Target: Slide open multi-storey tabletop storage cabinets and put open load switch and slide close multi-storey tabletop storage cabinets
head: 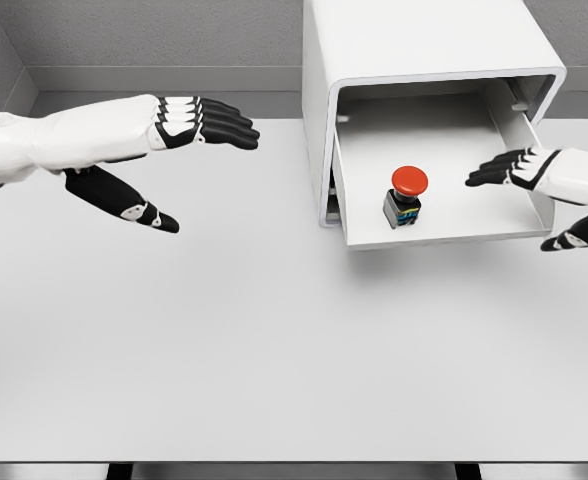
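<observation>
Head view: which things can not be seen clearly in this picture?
- Cabinet: its top and back are cut off by the upper edge, and any lower drawers are hidden under the open drawer.
- Load switch: its body markings are too small to read.
- Right robot hand: the arm is cut off by the right edge.
- Left robot hand: the arm is cut off by the left edge.

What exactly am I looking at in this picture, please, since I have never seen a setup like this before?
This is a simulator's render, seen from a camera on a humanoid robot's head, looking down at a white table. The two white arms with black fingers are the robot's own. The left hand hovers open over the table, holding nothing. The right hand is open at the right side of a pulled-out drawer of a white storage cabinet. Inside the drawer stands a switch with a red round button on top. Neither hand holds anything.
</observation>
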`<move>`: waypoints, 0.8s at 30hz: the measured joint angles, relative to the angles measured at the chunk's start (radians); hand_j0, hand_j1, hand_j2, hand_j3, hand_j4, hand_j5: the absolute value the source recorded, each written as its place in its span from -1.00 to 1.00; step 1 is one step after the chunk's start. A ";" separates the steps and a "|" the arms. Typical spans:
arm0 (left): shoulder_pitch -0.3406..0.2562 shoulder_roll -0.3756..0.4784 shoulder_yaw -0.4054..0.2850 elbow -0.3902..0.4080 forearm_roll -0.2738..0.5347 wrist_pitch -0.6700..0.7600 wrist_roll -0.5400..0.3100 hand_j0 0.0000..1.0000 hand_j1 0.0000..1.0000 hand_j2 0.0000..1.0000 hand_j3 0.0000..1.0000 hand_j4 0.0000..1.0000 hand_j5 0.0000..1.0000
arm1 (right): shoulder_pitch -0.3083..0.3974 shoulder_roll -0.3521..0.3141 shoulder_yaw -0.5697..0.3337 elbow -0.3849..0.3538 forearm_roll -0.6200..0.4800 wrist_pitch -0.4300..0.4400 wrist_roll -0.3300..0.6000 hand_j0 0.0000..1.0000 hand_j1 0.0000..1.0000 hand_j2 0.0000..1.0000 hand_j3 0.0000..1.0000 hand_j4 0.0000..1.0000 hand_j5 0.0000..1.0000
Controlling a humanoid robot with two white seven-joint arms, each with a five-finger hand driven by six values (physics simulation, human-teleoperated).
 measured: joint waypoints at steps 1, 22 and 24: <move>0.002 0.000 0.000 0.000 0.000 0.000 0.000 1.00 1.00 1.00 1.00 1.00 1.00 | 0.003 0.007 0.000 0.002 0.004 0.000 -0.001 1.00 1.00 1.00 1.00 1.00 1.00; 0.011 0.000 0.001 0.002 0.000 0.000 0.000 1.00 1.00 1.00 1.00 1.00 1.00 | 0.006 0.099 -0.002 0.103 0.066 0.000 -0.004 1.00 1.00 1.00 1.00 1.00 1.00; 0.011 0.000 0.001 0.002 0.000 0.000 0.000 1.00 1.00 1.00 1.00 1.00 1.00 | 0.005 0.104 -0.002 0.105 0.072 0.000 -0.004 1.00 1.00 1.00 1.00 1.00 1.00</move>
